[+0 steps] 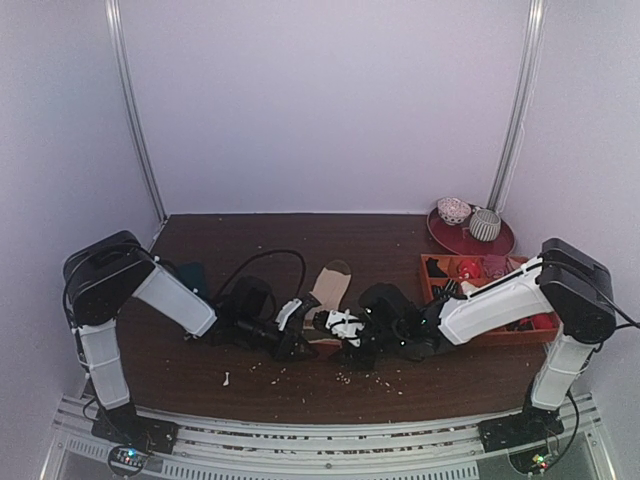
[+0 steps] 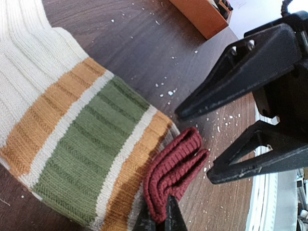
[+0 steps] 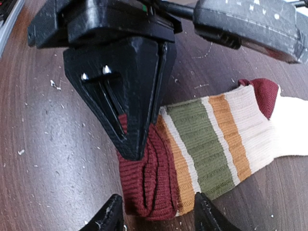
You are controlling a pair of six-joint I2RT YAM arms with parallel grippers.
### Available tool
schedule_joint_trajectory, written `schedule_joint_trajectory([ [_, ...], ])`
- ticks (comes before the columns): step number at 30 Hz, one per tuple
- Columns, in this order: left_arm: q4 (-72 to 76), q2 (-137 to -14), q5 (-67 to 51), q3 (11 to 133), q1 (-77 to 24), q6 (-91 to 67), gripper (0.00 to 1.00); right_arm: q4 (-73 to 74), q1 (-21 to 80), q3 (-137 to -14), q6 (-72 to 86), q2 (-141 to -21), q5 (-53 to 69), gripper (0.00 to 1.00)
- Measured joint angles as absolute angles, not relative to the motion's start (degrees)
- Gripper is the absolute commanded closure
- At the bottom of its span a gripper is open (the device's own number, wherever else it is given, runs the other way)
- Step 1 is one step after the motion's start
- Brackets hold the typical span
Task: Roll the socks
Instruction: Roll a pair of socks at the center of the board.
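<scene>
Wrist views, unlike overhead, show left gripper [image 2: 159, 219] pinching socks [image 2: 82, 139].

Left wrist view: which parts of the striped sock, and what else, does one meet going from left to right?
Cream ribbed part → orange stripe → green stripe → second orange stripe → folded dark red end → right gripper.

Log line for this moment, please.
left gripper: shut on dark-red end of cream knitted socks with orange and green stripes | right gripper: open, tips either side of that end
</scene>
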State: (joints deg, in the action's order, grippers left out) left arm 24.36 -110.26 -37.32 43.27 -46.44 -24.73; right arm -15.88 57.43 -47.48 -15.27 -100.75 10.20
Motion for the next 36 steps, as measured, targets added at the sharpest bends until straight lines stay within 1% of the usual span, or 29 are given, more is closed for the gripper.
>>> schedule_joint_trajectory([
  [4,24.4,-110.3,-37.3,43.3,-46.4,-24.7,1.0,-15.7,57.4,-47.8,-15.0,-101.3,11.8,0.51],
  [7,24.4,-110.2,-37.3,43.2,-46.4,-24.7,1.0,-15.7,57.3,-48.3,-14.8,-102.5,12.6,0.58],
  [9,24.4,-110.2,-37.3,43.2,-46.4,-24.7,1.0,-15.6,57.2,-48.8,-14.6,-103.4,13.0,0.67],
  [12,24.4,-110.2,-37.3,43.2,-46.4,-24.7,1.0,-15.5,56.8,-49.8,-13.2,-105.2,13.5,0.85],
  [13,24.4,-110.2,-37.3,43.2,-46.4,-24.7,0.92,-15.4,56.6,-50.1,-13.2,-105.5,13.8,0.88],
  [14,24.4,-110.2,-37.2,43.2,-46.4,-24.7,0.79,-15.4,56.4,-50.3,-12.1,-105.9,14.3,0.91],
  [15,24.3,-110.1,-37.2,43.2,-46.4,-24.6,0.73,-15.6,56.1,-50.5,-11.2,-106.1,15.0,0.93],
  [17,24.3,-109.8,-37.5,43.2,-46.5,-24.2,0.69,-15.9,55.2,-50.5,-8.9,-106.2,17.0,0.95],
  [21,23.9,-107.0,-35.7,41.8,-47.2,-22.9,0.48,-16.5,51.5,-50.5,-1.9,-106.3,23.7,0.96],
  [24,22.5,-103.2,-32.8,39.6,-47.4,-20.8,0.4,-17.0,47.4,-50.4,5.1,-107.6,31.1,0.96],
  [29,20.7,-94.6,-25.6,33.7,-47.3,-16.0,0.4,-16.8,42.6,-51.0,15.9,-110.1,40.3,0.96],
  [33,25.0,-88.8,-21.4,29.6,-48.2,-10.2,0.39,-14.2,42.1,-52.5,19.9,-110.8,42.1,0.97],
  [36,29.8,-86.7,-20.0,27.7,-48.9,-5.8,0.4,-10.8,42.1,-54.2,20.9,-110.9,42.2,0.96],
])
